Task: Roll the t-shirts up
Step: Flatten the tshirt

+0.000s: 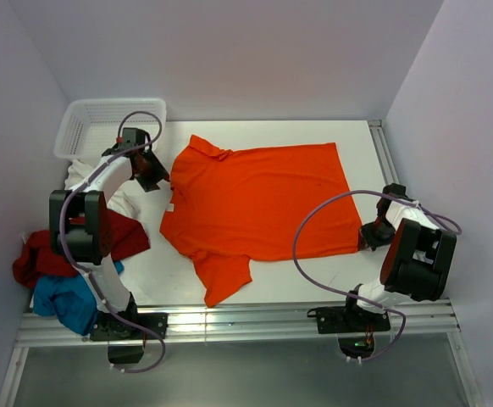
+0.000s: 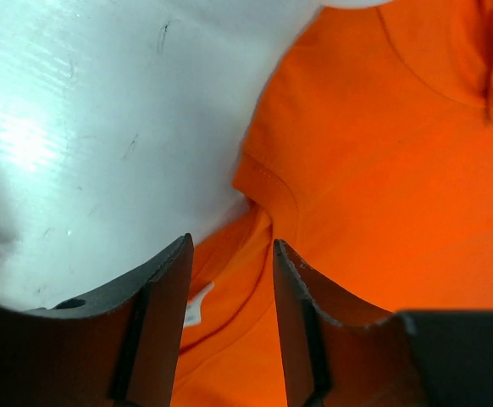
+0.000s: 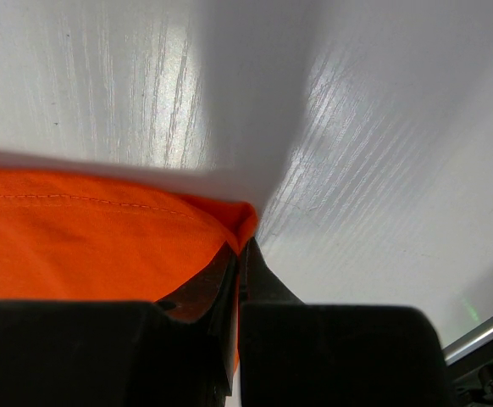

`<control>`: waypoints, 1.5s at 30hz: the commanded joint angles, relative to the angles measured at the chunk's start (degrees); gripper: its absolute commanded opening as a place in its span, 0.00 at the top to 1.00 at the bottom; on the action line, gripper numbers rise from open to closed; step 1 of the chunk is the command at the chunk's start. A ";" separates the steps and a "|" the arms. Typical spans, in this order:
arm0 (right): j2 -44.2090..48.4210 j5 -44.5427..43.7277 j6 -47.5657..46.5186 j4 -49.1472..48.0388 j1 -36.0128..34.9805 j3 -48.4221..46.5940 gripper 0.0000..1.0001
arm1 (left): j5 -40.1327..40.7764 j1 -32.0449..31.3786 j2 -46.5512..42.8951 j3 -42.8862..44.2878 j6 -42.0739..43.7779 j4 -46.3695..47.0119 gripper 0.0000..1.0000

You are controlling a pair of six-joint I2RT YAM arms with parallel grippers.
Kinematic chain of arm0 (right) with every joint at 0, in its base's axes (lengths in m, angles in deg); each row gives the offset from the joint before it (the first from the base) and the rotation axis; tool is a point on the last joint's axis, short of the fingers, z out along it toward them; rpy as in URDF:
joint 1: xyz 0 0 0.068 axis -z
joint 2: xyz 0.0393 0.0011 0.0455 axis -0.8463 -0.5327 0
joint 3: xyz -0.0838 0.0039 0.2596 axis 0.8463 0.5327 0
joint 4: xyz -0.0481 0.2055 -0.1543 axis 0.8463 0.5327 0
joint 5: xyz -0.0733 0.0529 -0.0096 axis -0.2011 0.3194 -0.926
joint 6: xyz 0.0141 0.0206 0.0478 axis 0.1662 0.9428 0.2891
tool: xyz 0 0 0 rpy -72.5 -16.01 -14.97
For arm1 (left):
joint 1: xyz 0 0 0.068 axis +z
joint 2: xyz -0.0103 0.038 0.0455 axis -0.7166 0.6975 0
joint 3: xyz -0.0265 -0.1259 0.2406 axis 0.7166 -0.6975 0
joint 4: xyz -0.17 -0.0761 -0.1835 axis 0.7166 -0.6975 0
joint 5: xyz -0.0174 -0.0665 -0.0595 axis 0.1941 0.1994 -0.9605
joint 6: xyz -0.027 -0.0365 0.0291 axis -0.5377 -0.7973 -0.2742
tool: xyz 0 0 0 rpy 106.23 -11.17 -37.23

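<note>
A bright orange t-shirt (image 1: 263,199) lies spread flat on the white table, collar to the left and hem to the right. My left gripper (image 1: 163,180) hovers over the collar edge. In the left wrist view its fingers (image 2: 179,288) stand apart, the gripper (image 2: 231,246) open above the orange cloth (image 2: 382,170) and its white neck label, gripping nothing. My right gripper (image 1: 367,236) is at the shirt's near right hem corner. In the right wrist view this gripper (image 3: 245,242) is shut on that corner of the orange cloth (image 3: 85,246), which is raised slightly off the table.
A white mesh basket (image 1: 102,119) stands at the back left. At the left edge lie a dark red t-shirt (image 1: 43,254), a blue t-shirt (image 1: 64,297) and a white t-shirt (image 1: 121,203). An aluminium rail (image 1: 255,318) runs along the near edge.
</note>
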 commanded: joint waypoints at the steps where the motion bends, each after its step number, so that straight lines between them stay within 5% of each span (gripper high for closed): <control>1: -0.90 -0.23 -0.08 -3.15 0.33 -0.57 1.00 | -1.94 -0.14 1.55 3.01 2.23 1.93 0.52; 21: -0.46 -1.02 -0.79 -2.89 0.77 -0.05 1.00 | 2.45 -5.68 7.78 -1.04 0.65 10.99 0.57; 24: -0.37 -1.55 -1.14 -2.80 1.03 0.04 1.00 | 6.13 -5.85 8.40 0.02 0.39 9.76 0.65; 28: -0.11 -2.34 -1.84 -2.18 1.91 0.04 1.00 | 12.99 -6.55 9.98 3.35 1.35 5.81 0.93; 32: 1.03 -2.52 -2.98 -2.36 3.84 0.30 1.00 | 20.29 -7.43 11.92 6.35 1.79 1.14 0.98; 38: 1.56 -2.34 -3.86 -2.36 5.69 0.83 1.00 | 23.99 -8.22 10.60 6.00 2.76 1.67 0.85; 45: 2.26 -2.78 -3.86 -2.09 6.39 1.54 1.00 | 26.89 -9.63 14.03 11.88 4.08 -2.28 0.51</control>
